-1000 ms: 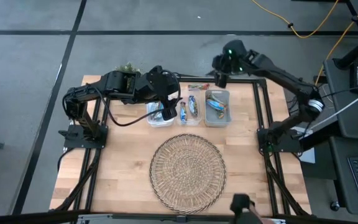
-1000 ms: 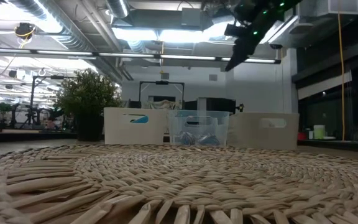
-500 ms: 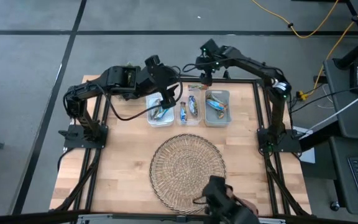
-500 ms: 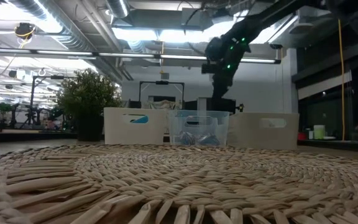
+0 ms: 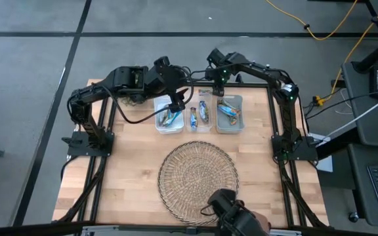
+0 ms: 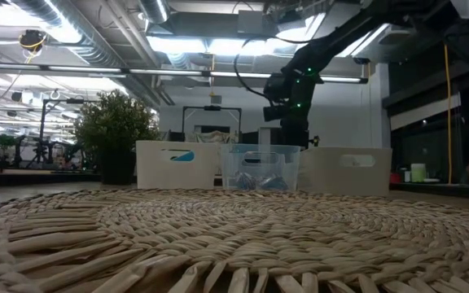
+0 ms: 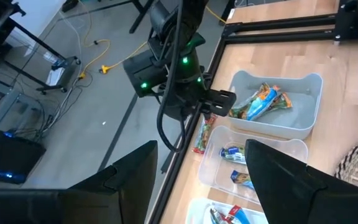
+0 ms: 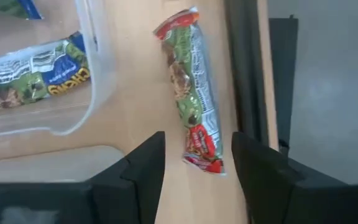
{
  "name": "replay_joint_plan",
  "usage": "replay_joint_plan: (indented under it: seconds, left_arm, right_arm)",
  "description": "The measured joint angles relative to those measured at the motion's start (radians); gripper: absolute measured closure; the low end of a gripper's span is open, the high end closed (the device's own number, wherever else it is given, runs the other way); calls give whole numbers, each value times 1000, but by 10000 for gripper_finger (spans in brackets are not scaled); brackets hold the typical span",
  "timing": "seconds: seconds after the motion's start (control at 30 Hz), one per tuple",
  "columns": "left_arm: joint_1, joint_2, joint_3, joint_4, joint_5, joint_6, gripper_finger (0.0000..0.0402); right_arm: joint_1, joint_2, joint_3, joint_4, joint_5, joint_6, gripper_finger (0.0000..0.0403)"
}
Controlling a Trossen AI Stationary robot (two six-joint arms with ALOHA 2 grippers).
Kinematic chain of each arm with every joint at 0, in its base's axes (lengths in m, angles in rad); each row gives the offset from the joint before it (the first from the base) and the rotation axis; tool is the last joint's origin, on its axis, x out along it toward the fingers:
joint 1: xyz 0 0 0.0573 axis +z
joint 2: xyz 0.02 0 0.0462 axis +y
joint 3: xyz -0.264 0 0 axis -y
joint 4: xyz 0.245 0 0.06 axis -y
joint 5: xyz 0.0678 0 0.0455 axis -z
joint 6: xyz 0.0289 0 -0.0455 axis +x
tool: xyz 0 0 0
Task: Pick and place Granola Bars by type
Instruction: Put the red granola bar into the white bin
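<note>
A green-and-red granola bar (image 8: pixel 194 93) lies flat on the wood between the bins and the table's far frame rail; it also shows as a granola bar (image 5: pixel 209 92) in the high view. My right gripper (image 8: pixel 197 180) hovers open just above it, fingers on either side of its red end. Other bars lie in the left bin (image 5: pixel 168 119), the middle bin (image 5: pixel 203 115) and the right bin (image 5: pixel 230 113). My left gripper (image 5: pixel 176 105) is open above the left bin's far end and holds nothing.
The round wicker tray (image 5: pixel 199 174) fills the near half of the table. The black frame rail (image 8: pixel 247 68) runs right beside the loose bar. A dark shape (image 5: pixel 231 213) shows at the near edge. In the low view the right arm (image 6: pixel 290 110) stands behind the bins.
My right arm has shifted slightly to the left along the far edge and come down over the loose bar behind the middle bin. My left gripper has drawn slightly toward the far edge over the left bin.
</note>
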Motion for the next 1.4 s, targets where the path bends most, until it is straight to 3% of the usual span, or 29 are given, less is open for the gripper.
replay_joint_plan:
  seconds: [1.4]
  left_arm:
    - [0,0,0,1,18,0,167]
  right_arm:
    - [15,68,-94,177,-59,51,222]
